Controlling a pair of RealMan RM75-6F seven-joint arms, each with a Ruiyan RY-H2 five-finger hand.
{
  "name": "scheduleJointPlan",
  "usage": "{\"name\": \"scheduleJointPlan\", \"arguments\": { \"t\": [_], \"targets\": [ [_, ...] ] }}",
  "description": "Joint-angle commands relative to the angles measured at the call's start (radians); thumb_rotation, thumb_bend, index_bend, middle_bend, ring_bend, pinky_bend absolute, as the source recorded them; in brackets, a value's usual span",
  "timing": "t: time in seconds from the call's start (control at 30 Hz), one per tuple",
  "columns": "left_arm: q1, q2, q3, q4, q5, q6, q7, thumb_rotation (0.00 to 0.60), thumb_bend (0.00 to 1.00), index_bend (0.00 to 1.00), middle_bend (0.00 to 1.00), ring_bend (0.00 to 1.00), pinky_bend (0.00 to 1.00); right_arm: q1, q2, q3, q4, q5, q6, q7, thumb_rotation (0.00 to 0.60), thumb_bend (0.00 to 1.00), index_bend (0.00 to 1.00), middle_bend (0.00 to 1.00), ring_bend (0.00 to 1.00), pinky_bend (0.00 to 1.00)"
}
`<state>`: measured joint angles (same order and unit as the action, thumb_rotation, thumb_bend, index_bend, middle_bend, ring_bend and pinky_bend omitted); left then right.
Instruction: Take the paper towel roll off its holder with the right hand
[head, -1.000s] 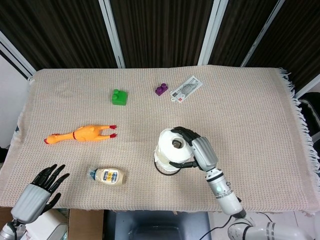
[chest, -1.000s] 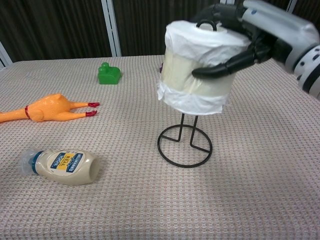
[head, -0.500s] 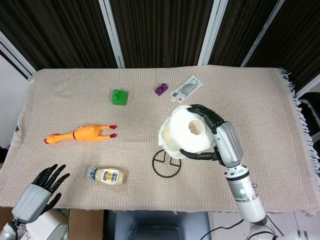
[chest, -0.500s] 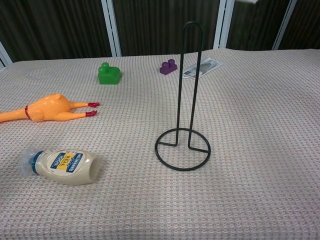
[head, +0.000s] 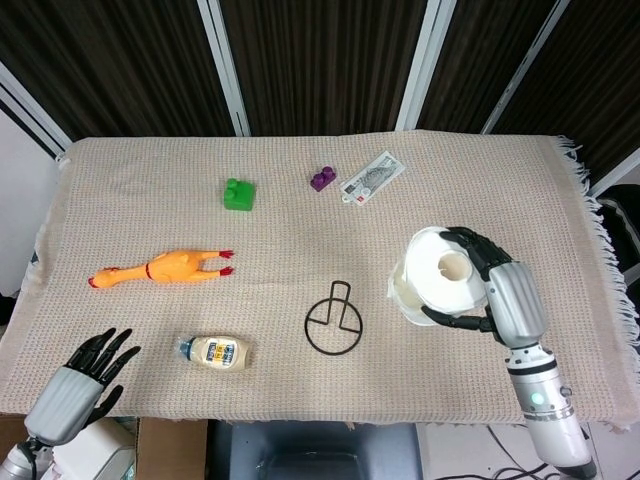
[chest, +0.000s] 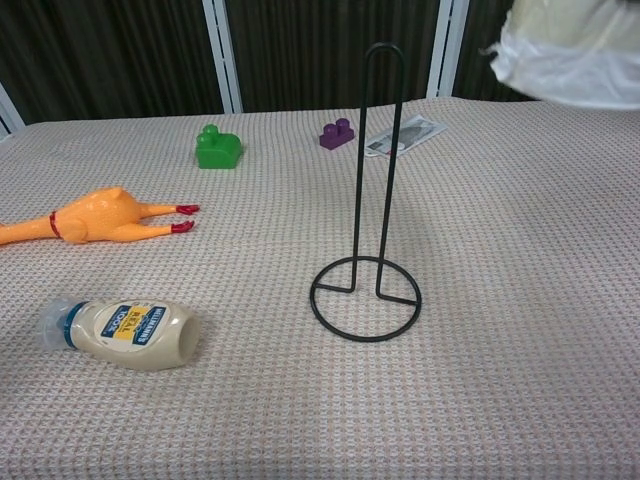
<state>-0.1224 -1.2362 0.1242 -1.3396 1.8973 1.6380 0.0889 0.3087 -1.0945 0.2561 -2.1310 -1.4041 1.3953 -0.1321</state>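
the right hand (head: 500, 295) holds the paper towel roll (head: 438, 288) around its side, right of the wire holder (head: 335, 320); it seems light and soft, easily crushed, so grip gently.

1. Squeeze bottle (chest: 122, 334) lying on its side on the surface — blue-and-yellow label with lettering, the large word "REAL" readable in the chest view.
2. Flat printed packet (head: 373, 177) at the far side, next to the purple block (head: 322, 180) — dark markings, none legible.
3. No other text, numbers or signs readable.
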Motion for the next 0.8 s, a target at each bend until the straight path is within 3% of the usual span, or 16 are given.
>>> {"name": "scheduleJointPlan", "arguments": {
  "t": [0.03, 0.3, 0.4, 0.5, 0.6, 0.8],
  "targets": [
    [-0.001, 0.000, 0.001, -0.004, -0.003, -0.007, 0.007, 0.600, 0.43, 0.18, 0.03, 0.00, 0.20, -0.033, -0.037, -0.081, 0.175, -0.001, -0.045, 0.101, 0.600, 0.10, 0.71, 0.52, 0.46, 0.71],
    [0.000, -0.001, 0.000, -0.005, -0.007, -0.010, 0.011, 0.600, 0.43, 0.18, 0.03, 0.00, 0.21, -0.006, -0.204, -0.122, 0.507, -0.031, -0.083, 0.166, 0.600, 0.10, 0.69, 0.52, 0.45, 0.70],
    [0.001, 0.000, 0.002, -0.006, -0.005, -0.007, 0.011, 0.600, 0.43, 0.18, 0.03, 0.00, 0.21, 0.002, -0.250, -0.142, 0.583, -0.033, -0.112, 0.194, 0.600, 0.10, 0.63, 0.51, 0.41, 0.65],
    [0.003, 0.000, 0.003, -0.004, -0.002, -0.002, 0.008, 0.600, 0.43, 0.18, 0.03, 0.00, 0.21, 0.012, -0.259, -0.162, 0.603, -0.024, -0.162, 0.215, 0.600, 0.10, 0.52, 0.43, 0.31, 0.52],
    [0.003, 0.002, 0.005, -0.004, -0.002, -0.002, 0.001, 0.600, 0.43, 0.18, 0.03, 0.00, 0.21, 0.019, -0.254, -0.177, 0.607, -0.021, -0.196, 0.215, 0.600, 0.10, 0.35, 0.32, 0.20, 0.38],
    [0.004, 0.007, 0.006, -0.006, -0.002, 0.001, -0.009, 0.600, 0.43, 0.18, 0.03, 0.00, 0.21, 0.013, -0.210, -0.193, 0.558, -0.032, -0.199, 0.203, 0.600, 0.10, 0.11, 0.17, 0.06, 0.25]
  ]
}}
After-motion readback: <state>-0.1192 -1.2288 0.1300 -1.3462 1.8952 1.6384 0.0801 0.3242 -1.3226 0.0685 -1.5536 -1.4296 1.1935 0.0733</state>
